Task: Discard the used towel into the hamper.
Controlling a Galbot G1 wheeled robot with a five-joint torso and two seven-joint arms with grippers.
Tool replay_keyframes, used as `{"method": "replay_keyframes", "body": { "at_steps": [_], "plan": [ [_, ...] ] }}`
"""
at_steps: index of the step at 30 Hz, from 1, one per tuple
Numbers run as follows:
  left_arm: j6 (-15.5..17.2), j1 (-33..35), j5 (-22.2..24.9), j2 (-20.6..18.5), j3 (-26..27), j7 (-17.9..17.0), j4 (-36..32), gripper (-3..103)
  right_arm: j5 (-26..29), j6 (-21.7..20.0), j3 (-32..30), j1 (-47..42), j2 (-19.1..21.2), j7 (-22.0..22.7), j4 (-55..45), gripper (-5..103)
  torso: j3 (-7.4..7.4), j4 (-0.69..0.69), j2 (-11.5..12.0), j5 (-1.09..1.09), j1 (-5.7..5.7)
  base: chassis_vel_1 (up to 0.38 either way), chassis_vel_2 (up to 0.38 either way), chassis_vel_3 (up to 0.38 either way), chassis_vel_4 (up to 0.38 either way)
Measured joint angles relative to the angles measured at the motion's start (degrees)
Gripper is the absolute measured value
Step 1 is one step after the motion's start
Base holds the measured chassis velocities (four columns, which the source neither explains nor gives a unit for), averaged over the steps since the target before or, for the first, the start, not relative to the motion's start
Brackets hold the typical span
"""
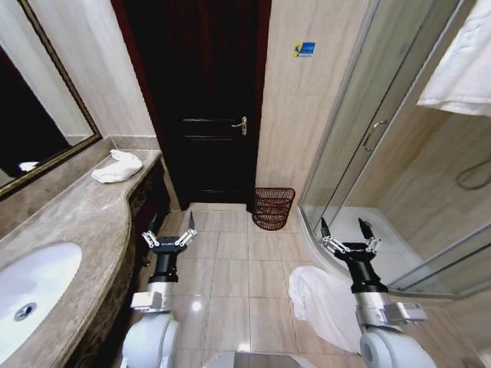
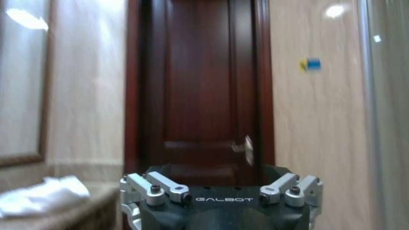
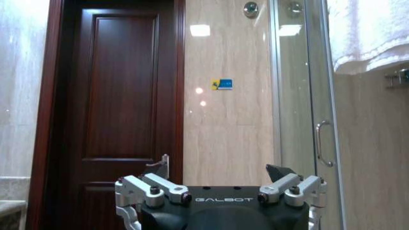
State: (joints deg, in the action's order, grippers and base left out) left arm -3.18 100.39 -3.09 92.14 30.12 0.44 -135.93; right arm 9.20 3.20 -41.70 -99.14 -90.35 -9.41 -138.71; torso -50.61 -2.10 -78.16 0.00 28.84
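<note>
white cloth lies in two places in the head view: a towel on the floor (image 1: 322, 303) at the lower right of the frame, partly behind the right arm, and a folded towel (image 1: 117, 166) on the marble counter (image 1: 77, 218) at the upper left. the hamper (image 1: 273, 208) stands at the centre of the frame, against the tiled wall beside the dark door (image 1: 201, 100), well apart from both towels. the left gripper (image 1: 168, 235) hangs at lower centre-left with its fingers spread and nothing between them; the right gripper (image 1: 347, 238) at lower right is likewise spread and empty, above the floor towel but not touching it. no towel is held, so the task looks to be at its start — the next move calls for reaching down to a towel, probably the one on the floor, and closing on it before any carry toward the hamper.

the left wrist view looks across that gripper's base at the door, with the counter towel (image 2: 41, 195) at the lower left.

the right wrist view shows what the head view gives from another angle — the shower door handle (image 3: 321, 143) and a hanging towel (image 3: 367, 33) at the upper right.
</note>
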Motion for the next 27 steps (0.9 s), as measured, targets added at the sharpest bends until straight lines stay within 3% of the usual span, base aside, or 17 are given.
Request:
{"method": "replay_keyframes", "body": {
  "at_steps": [1,6,17,19,20,27],
  "plan": [
    [1.74,0.77,-0.04,0.00,-0.32,0.66,-0.05,96,-0.06,0.02,0.01,-0.07,-0.08,-0.06,-0.10,100,0.00,0.00,0.00,-0.01,0.00,-0.135,0.095,0.143,-0.115],
    [3.77,1.65,1.34,0.00,-1.24,0.80,-0.45,95,-0.22,0.07,0.02,-0.35,-0.18,-0.33,-0.39,100,0.00,0.00,0.00,0.00,-0.02,-0.146,0.145,0.165,-0.139],
    [2.96,2.22,1.02,0.01,-1.82,0.07,0.35,94,-0.50,0.39,0.04,-0.46,-0.27,-0.44,-0.56,100,-0.01,-0.01,0.01,0.04,0.02,-0.213,0.227,0.227,-0.219],
    [2.50,2.08,0.86,-0.01,-1.66,-0.09,0.43,94,-0.53,1.13,0.08,-0.35,-0.28,-0.59,-0.50,100,0.01,0.00,-0.01,-0.07,-0.01,-0.256,0.259,0.284,-0.278],
    [2.24,2.00,0.84,0.00,-1.63,-0.17,0.48,94,-0.51,1.85,0.10,-0.29,-0.30,-0.81,-0.23,100,0.00,0.00,0.00,0.01,0.01,-0.243,0.227,0.212,-0.229],
    [1.89,1.69,0.60,0.00,-1.24,0.28,0.92,94,0.84,6.24,0.30,-0.27,-0.49,-3.98,0.88,100,-0.02,-0.01,0.02,0.00,0.06,-0.172,0.168,0.158,-0.165]
  ]
}}
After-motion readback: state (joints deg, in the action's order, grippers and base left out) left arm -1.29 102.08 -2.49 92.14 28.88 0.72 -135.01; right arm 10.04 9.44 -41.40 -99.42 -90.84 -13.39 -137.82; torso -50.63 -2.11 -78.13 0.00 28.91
